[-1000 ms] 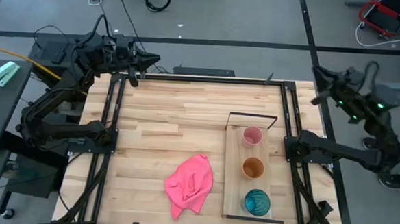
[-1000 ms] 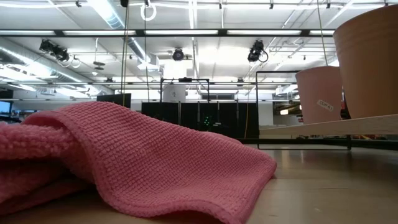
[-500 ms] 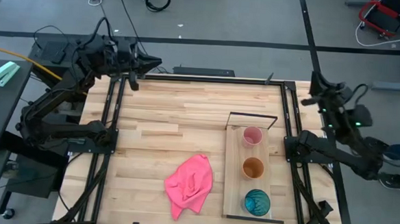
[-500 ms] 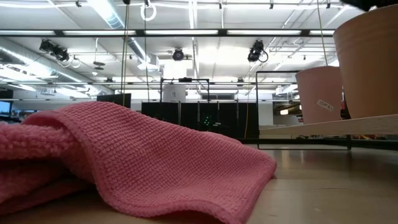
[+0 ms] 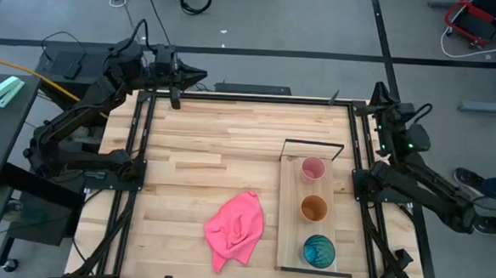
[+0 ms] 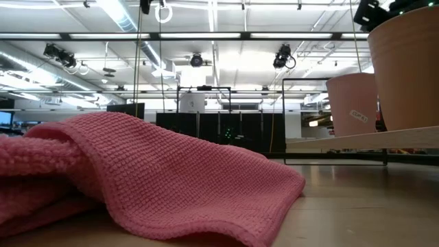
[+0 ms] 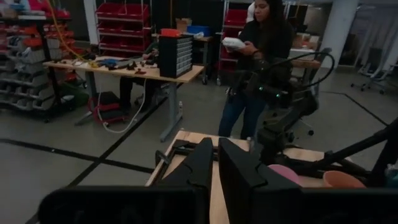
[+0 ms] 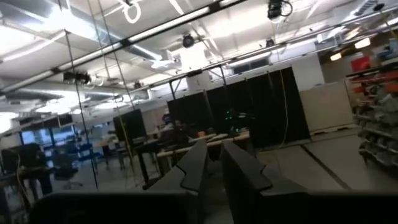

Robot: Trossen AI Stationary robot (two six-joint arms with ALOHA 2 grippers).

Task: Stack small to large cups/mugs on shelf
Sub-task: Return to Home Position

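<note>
Three cups stand upright in a row on the light-wood shelf board [image 5: 290, 218]: the pink cup [image 5: 314, 169] at the far end by the black wire frame [image 5: 313, 145], the orange-brown cup [image 5: 313, 209] in the middle, and the teal cup [image 5: 318, 251] nearest. The low view shows the pink cup [image 6: 353, 103] and the orange-brown cup [image 6: 408, 68]. My left gripper [image 5: 200, 74] is shut and empty above the table's far left corner. My right gripper [image 5: 377, 90] is slightly open and empty above the far right corner. Its wrist view shows only the room.
A crumpled pink cloth [image 5: 236, 228] lies on the tabletop left of the shelf and fills the low view's foreground [image 6: 137, 171]. Black frame rails run along the table's left and right sides. A person [image 7: 261, 56] stands beyond the table in the left wrist view.
My right arm has drawn in from beyond the table's right side toward its far right corner and has turned, its gripper now pointing toward the far edge. My left gripper has moved a little toward the table's right. The cups and the cloth have kept still.
</note>
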